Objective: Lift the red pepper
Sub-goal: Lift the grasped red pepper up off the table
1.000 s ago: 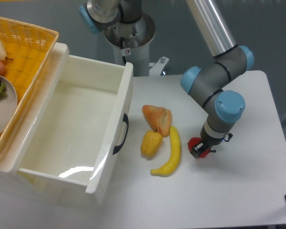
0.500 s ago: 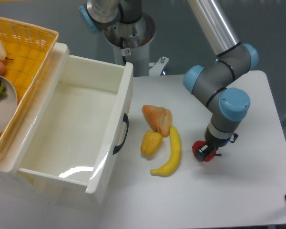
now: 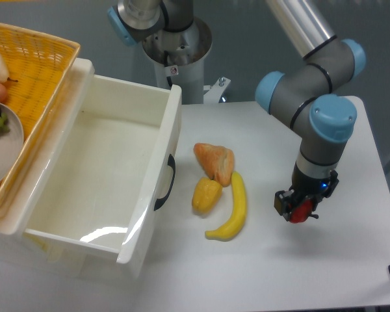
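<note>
White table (image 3: 351, 260) — right of the banana (image 3: 232, 209), gripper (image 3: 296, 208) fingers clamp the red pepper (image 3: 301, 213).

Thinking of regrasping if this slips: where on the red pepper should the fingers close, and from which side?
Close across the red pepper's rounded middle, coming straight down from above. It is small and lumpy, so the widest part probably gives the pads most to bear on. The gripper already sits over it that way, hiding most of it, with open table around and the banana well off to one side.
</note>
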### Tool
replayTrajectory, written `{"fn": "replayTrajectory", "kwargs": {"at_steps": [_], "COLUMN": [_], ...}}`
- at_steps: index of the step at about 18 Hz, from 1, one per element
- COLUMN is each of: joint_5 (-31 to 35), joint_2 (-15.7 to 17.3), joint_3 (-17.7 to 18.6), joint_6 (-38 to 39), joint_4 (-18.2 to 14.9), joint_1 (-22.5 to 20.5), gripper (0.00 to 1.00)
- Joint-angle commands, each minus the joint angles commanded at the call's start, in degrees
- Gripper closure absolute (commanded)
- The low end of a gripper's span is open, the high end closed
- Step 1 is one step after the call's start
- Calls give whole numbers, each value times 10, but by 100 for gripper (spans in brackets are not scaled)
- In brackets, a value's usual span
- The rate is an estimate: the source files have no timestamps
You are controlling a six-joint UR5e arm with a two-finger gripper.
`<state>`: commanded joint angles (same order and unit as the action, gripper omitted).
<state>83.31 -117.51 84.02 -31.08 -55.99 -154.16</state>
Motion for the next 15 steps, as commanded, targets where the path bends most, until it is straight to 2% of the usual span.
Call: {"fn": "replayTrajectory", "kwargs": {"at_steps": [6,10,13,15], "joint_5": [25,48,66,75], "joint_2": [11,12,10,7], "joint_3": [1,4,-3,-6], "joint_6": [-199,-338,-414,-436], "joint_4": [-5,-25,-54,-57], "joint_1": [0,-1,-4,-6], "gripper": [77,77,76,76]}}
